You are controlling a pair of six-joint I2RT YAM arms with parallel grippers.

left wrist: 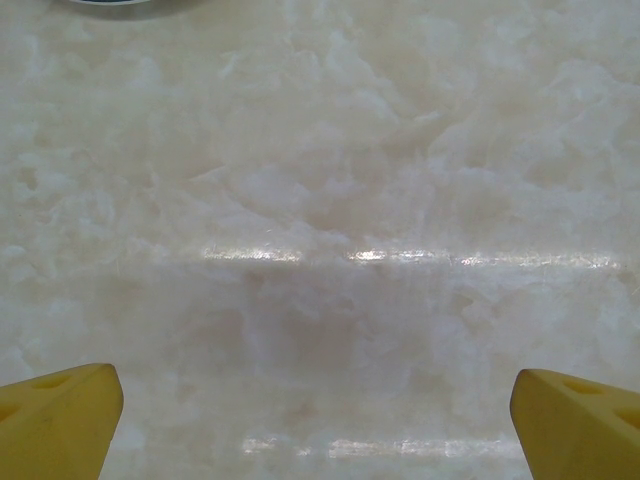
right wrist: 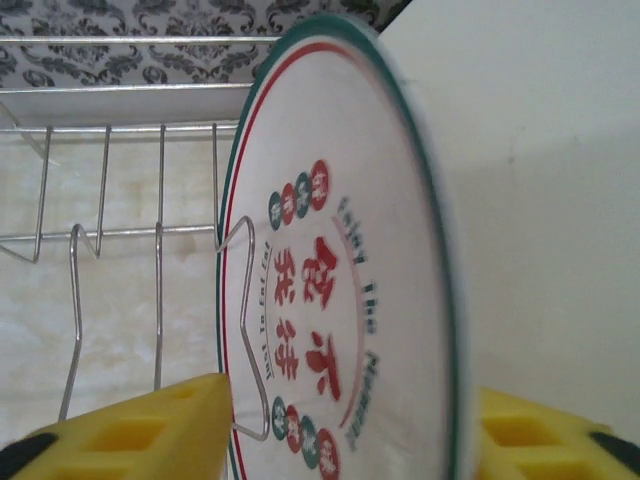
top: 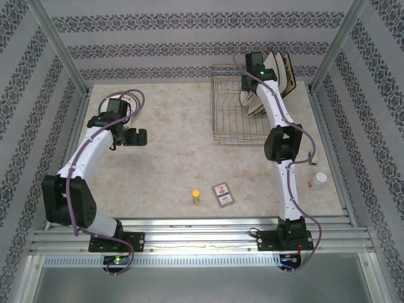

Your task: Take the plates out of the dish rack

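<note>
While right claw straddles plate, maybe touching, btm cropped

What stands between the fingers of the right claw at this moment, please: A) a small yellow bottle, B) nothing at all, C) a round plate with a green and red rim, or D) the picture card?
C: the right wrist view shows the round plate standing on edge in the dish rack, with the right claw straddling it.

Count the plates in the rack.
4: three square plates leaning at the rack's back right, one round plate between the right hand's fingers. The arm may hide others.
</note>
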